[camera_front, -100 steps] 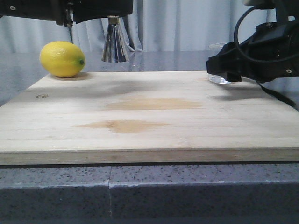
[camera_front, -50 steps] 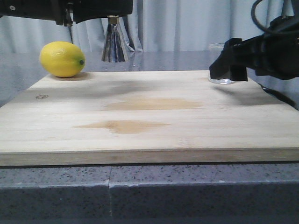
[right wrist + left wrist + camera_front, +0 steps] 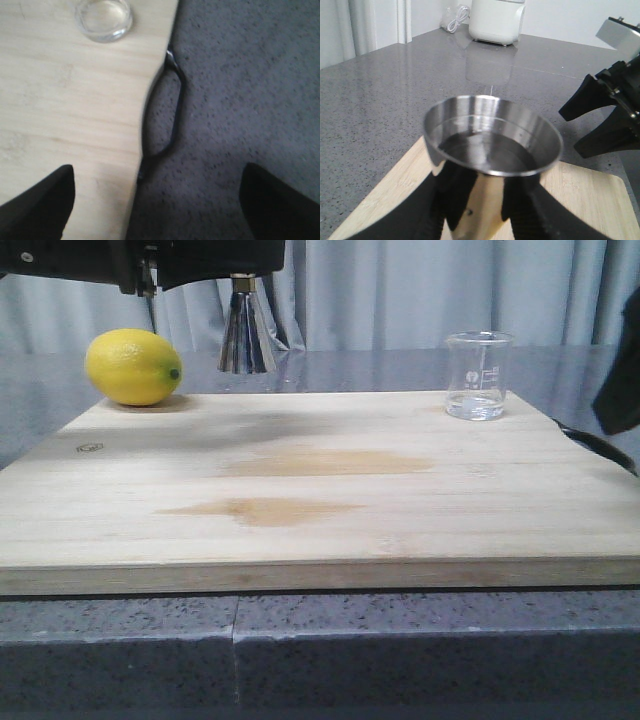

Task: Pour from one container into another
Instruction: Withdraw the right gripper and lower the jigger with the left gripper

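Note:
The steel jigger (image 3: 246,335) hangs above the back left of the wooden board (image 3: 320,530), with my left gripper (image 3: 240,275) shut on it. The left wrist view looks into its cup (image 3: 492,137), which holds clear liquid, and black fingers (image 3: 455,195) clamp its body. The glass beaker (image 3: 479,375) stands upright and alone at the board's back right, with a little liquid at its bottom. From above, the beaker (image 3: 103,19) is well clear of my right gripper (image 3: 157,195), which is open and empty over the board's right edge.
A yellow lemon (image 3: 133,366) lies at the board's back left corner, beside the jigger. A dark metal handle (image 3: 170,115) sticks out from the board's right side. The grey speckled counter (image 3: 320,650) surrounds the board. A white appliance (image 3: 496,21) stands far back.
My right gripper has drawn back to the right, away from the beaker, and has nearly left the front view. The beaker stays standing on the board. The left gripper and jigger have not moved.

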You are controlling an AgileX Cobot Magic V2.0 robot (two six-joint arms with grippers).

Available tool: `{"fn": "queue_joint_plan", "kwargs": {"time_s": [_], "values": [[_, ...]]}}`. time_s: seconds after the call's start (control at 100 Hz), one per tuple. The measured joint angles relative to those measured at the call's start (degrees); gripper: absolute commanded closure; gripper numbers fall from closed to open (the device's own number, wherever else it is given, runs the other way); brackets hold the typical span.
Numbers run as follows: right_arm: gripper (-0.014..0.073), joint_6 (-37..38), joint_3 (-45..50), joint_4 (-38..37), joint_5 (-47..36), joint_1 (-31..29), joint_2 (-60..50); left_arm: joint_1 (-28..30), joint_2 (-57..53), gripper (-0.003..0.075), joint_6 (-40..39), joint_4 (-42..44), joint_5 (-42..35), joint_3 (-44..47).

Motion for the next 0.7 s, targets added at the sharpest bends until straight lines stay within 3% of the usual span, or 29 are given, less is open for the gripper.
{"fn": "queue_joint_plan", "kwargs": {"time_s": [0.16,0.7], "values": [[0.0008,0.00,-0.02,0.12,4.63,0.00,-5.02,0.00,0.00,0.0470,0.00,0.00,0.00,0.00],[0.0008,0.00,-0.02,0.12,6.16,0.00,-8.11,0.00,0.00,0.0470,0.00,0.00,0.00,0.00]]}}
